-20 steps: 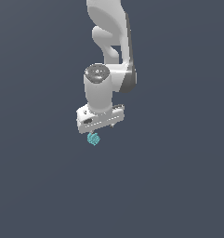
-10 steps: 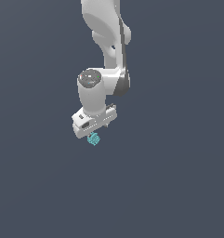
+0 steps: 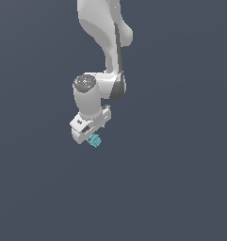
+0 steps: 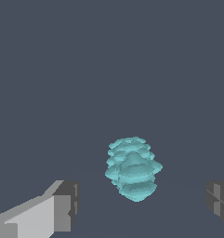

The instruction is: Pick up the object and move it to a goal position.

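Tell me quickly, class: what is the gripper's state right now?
Gripper: open, jaws wide apart, holding nothing; the teal object sits between them untouched.

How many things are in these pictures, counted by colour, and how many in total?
Teal: 1, the bumpy lump, lying between the two open fingers, touching neither.
White and grey: 1, the robot arm with its tool.
Total: 2.

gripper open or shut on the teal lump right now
Open. In the wrist view the two fingers stand wide apart with the teal lump between them, clear gaps on both sides, touching neither. The gripper hangs just above it.
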Controlling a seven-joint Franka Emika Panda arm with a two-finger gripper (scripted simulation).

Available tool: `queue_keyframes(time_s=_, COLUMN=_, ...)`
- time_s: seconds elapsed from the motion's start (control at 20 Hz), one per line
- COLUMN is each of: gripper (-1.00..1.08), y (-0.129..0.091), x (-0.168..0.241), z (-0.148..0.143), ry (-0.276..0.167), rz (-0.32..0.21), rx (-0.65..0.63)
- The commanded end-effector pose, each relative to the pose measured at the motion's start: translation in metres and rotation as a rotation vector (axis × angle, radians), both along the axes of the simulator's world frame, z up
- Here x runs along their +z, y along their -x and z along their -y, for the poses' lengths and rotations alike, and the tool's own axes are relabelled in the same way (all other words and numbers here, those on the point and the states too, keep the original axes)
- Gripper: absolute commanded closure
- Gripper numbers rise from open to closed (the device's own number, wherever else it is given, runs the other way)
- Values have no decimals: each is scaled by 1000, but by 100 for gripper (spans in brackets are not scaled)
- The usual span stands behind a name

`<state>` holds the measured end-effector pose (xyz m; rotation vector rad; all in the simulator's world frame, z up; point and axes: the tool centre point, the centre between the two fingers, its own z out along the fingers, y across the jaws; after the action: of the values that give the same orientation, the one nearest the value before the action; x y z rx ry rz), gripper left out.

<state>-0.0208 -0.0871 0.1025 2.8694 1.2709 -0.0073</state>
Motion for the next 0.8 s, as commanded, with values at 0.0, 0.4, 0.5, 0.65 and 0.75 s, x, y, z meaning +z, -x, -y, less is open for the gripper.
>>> queue_keyframes(time_s=0.0, gripper=-92, y=1, x=-3, z=4, ry=-2, rz=1, rx=45)
queue_keyframes(time_s=0.4, gripper=-92, y=4, x=-10, z=11, ry=-5, rz=2, rx=129)
queue_keyframes(time_s=0.5, gripper=-92, y=4, x=-11, z=12, ry=-5, rz=2, rx=138)
queue_keyframes(time_s=0.65, gripper=-92, y=4, x=-11, z=13, ry=-5, rz=3, rx=143)
queue_keyframes(time_s=0.75, gripper=-92, y=4, x=-11, z=13, ry=-5, rz=2, rx=139)
